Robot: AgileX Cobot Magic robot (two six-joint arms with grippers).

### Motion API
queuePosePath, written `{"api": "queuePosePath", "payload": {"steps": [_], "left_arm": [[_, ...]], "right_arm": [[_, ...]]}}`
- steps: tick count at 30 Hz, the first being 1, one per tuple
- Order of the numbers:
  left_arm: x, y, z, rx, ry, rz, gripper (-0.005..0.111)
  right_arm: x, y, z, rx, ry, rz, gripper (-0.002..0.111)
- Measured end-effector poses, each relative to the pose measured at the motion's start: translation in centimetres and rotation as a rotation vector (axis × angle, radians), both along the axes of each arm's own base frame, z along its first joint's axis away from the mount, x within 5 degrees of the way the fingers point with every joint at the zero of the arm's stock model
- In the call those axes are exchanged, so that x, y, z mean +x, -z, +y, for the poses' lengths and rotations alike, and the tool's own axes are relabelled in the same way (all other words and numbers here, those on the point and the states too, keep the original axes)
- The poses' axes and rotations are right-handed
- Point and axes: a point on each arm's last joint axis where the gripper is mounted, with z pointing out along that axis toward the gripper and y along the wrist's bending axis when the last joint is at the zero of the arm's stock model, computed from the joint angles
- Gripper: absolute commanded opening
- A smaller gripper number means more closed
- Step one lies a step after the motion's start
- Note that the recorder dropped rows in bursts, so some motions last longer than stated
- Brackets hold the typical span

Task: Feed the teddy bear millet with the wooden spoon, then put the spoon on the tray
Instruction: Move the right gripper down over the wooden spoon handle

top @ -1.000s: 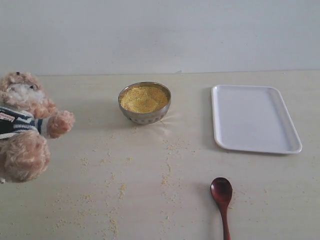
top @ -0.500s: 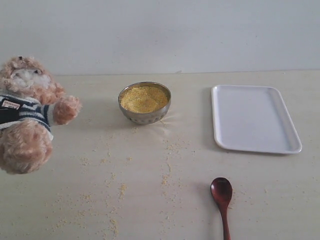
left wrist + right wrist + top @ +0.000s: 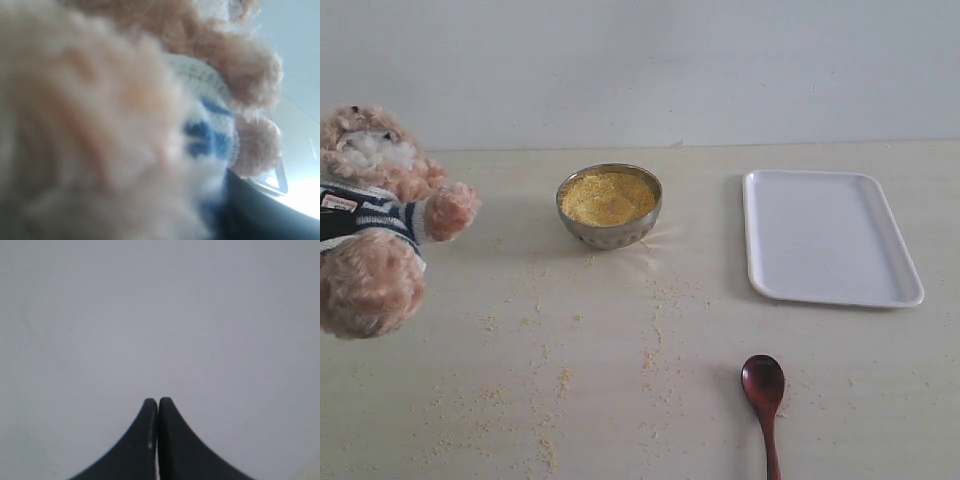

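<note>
The teddy bear [image 3: 375, 225], in a striped shirt, hangs tilted at the far left, above the table. Its fur and shirt [image 3: 125, 100] fill the left wrist view, pressed against one dark finger [image 3: 265, 212] of my left gripper, which is shut on the plush; the other finger is hidden. The millet [image 3: 608, 197] heaps in a metal bowl [image 3: 610, 232] at the table's middle back. The wooden spoon [image 3: 765, 400] lies near the front edge, bowl end pointing away. The white tray [image 3: 825, 235] sits at the right. My right gripper [image 3: 158, 401] is shut, empty, facing a blank wall.
Loose millet specks [image 3: 560, 380] are scattered over the table between the bowl and the front edge. A pale wall rises behind the table. Neither arm shows in the exterior view.
The teddy bear has risen and shifted a little to the right. The spoon, bowl and tray have not moved. The right gripper stays shut.
</note>
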Motion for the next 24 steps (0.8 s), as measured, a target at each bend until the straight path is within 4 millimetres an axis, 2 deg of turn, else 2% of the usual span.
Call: {"api": "queuePosePath", "payload": {"steps": [3, 7, 9, 12, 14, 15, 17, 19, 22, 24], "left_arm": [[0.0, 0.0, 0.0, 0.0, 0.0, 0.0, 0.005], [0.0, 0.1, 0.0, -0.003, -0.001, 0.003, 0.005], [0.1, 0.3, 0.0, -0.005, 0.0, 0.012, 0.005], [0.2, 0.7, 0.1, -0.01, 0.0, 0.025, 0.005], [0.3, 0.9, 0.1, -0.013, 0.001, 0.034, 0.005], [0.3, 1.0, 0.1, -0.014, 0.001, 0.037, 0.005], [0.4, 1.1, 0.1, -0.015, 0.002, 0.042, 0.005], [0.3, 1.1, 0.1, -0.012, 0.006, 0.044, 0.005], [0.3, 1.2, 0.1, -0.009, 0.008, 0.045, 0.005], [0.3, 1.2, 0.1, -0.008, 0.01, 0.046, 0.005]], "right_arm": [[-0.8, -1.6, -0.1, 0.084, -0.036, -0.155, 0.0], [-1.1, -6.6, 0.0, 0.07, -0.044, -0.315, 0.0], [-0.1, -9.2, 0.4, -0.08, 0.002, -0.315, 0.0], [3.8, -11.7, 1.4, -0.378, 0.064, -0.184, 0.0], [8.0, -11.1, 1.6, -0.5, 0.062, 0.046, 0.0], [10.2, -10.0, 1.5, -0.529, 0.051, 0.18, 0.0], [13.9, -7.0, 1.2, -0.564, 0.026, 0.475, 0.0], [16.3, -3.4, 0.9, -0.587, -0.007, 0.731, 0.0], [17.7, 0.0, 0.8, -0.6, -0.04, 0.931, 0.0], [17.8, 1.2, 0.8, -0.602, -0.055, 0.969, 0.0]]}}
